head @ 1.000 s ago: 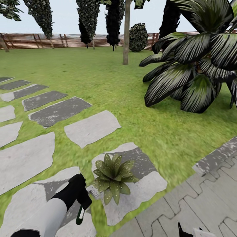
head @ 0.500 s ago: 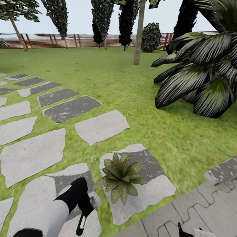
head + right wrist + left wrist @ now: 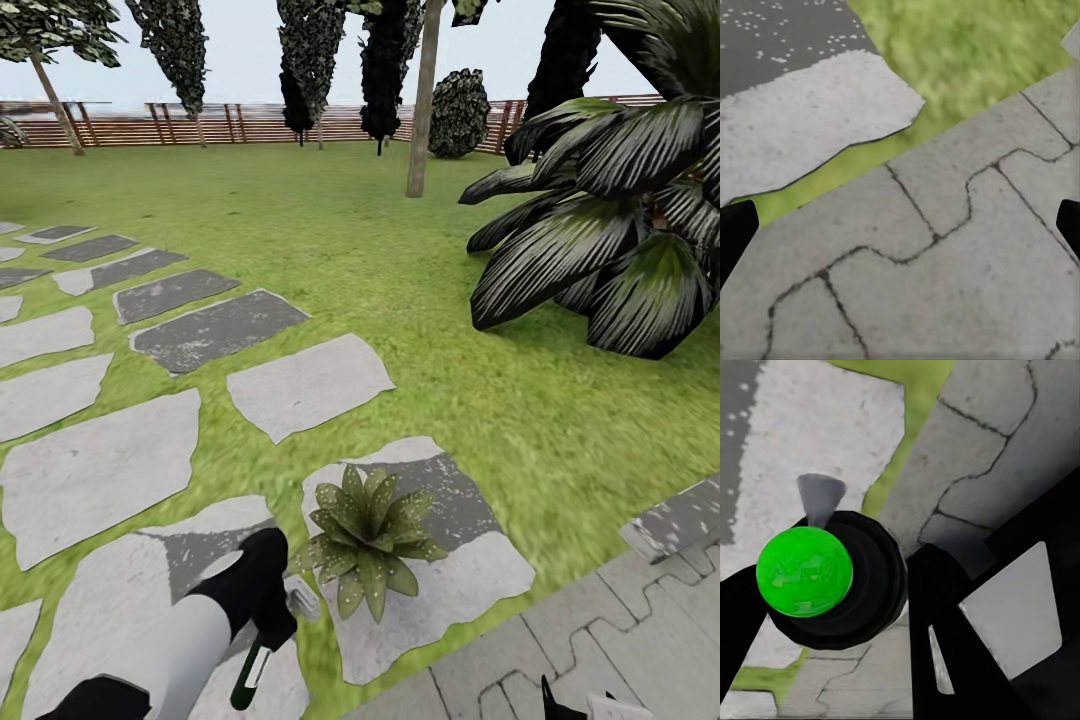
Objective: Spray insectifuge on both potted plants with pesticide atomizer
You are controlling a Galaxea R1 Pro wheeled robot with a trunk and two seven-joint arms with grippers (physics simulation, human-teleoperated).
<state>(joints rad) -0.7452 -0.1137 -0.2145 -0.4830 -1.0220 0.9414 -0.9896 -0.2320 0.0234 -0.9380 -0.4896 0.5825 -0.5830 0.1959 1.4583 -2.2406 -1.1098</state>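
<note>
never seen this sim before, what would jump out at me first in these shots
The huge dark striped-leaf shrub at the head view's right, looming over the lawn. Next, the small speckled potted plant on a stepping stone near the bottom, with the left claw just beside it holding the atomizer. In the left wrist view, the atomizer's bright green end stands out between the black fingers.

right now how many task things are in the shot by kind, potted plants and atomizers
potted plants: 1, the speckled rosette on a stepping stone
pesticide atomizers: 1, the bottle held in the left gripper
total: 2
</note>
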